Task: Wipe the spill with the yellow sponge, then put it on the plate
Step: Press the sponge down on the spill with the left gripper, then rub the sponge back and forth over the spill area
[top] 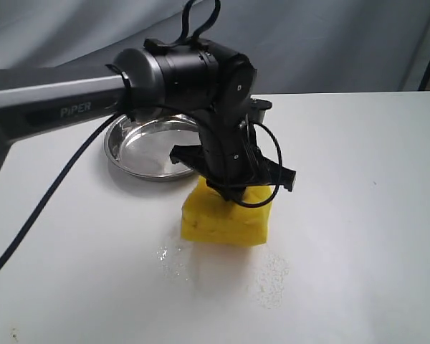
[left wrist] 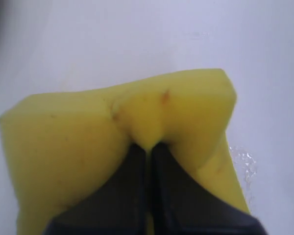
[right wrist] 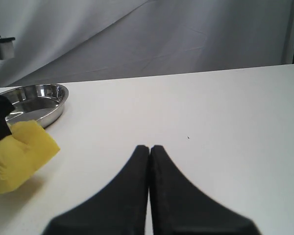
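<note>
My left gripper [top: 233,195] [left wrist: 149,146] is shut on the yellow sponge [top: 226,221] [left wrist: 73,142], pinching its top into a fold. The sponge's underside is held up off the white table, just in front of the plate [top: 129,152], a shiny steel dish that holds nothing. No amber spill shows in any view; it may be hidden under the sponge. Over the bare table my right gripper [right wrist: 149,147] is shut on nothing. From there the sponge [right wrist: 19,152] and the plate [right wrist: 44,95] show far off to one side. The right arm is outside the exterior view.
Faint watery smears with small droplets [top: 173,259] [top: 272,281] lie on the table just in front of the sponge; droplets [left wrist: 245,164] also show beside it in the left wrist view. A grey cloth backdrop [top: 330,43] hangs behind the table.
</note>
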Robot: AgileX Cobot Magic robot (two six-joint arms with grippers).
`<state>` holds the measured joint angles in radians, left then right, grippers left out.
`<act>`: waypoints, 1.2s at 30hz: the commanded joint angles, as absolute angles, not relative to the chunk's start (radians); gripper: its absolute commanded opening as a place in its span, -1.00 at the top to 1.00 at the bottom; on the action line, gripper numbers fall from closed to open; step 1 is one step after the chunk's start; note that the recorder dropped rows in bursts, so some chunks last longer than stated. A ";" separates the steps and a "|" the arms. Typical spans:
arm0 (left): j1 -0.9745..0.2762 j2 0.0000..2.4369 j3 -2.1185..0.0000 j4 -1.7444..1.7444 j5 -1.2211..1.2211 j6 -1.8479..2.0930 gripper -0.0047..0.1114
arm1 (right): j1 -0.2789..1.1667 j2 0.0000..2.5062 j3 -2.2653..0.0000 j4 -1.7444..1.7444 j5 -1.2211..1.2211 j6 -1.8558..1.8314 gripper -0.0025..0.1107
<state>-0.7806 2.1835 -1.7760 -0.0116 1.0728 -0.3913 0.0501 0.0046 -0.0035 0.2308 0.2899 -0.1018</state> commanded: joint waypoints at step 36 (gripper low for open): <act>-1.104 2.349 -1.792 -0.100 1.174 -0.250 0.92 | 0.050 0.000 0.000 0.235 0.275 -0.098 0.96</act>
